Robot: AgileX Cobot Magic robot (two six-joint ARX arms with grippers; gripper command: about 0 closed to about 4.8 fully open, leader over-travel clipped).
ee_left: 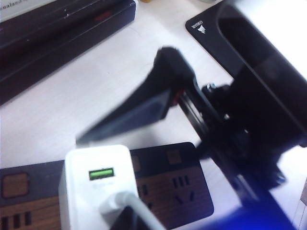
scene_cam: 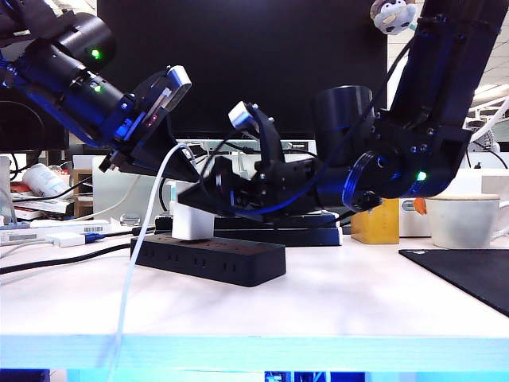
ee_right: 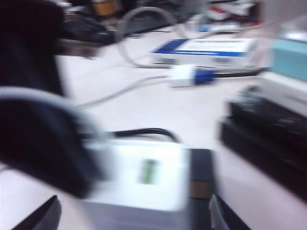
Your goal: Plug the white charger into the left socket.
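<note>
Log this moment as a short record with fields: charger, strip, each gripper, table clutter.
charger: white charger standing upright on the black power strip near its cord end, cable trailing off the table's front edge
left gripper: shut, above the charger, by its cable
right gripper: open, beside the charger; whether it touches is unclear
clutter: white mug, yellow block, black mat

White mug (scene_cam: 463, 219), black mat (scene_cam: 469, 274), yellow block (scene_cam: 375, 223).
</note>
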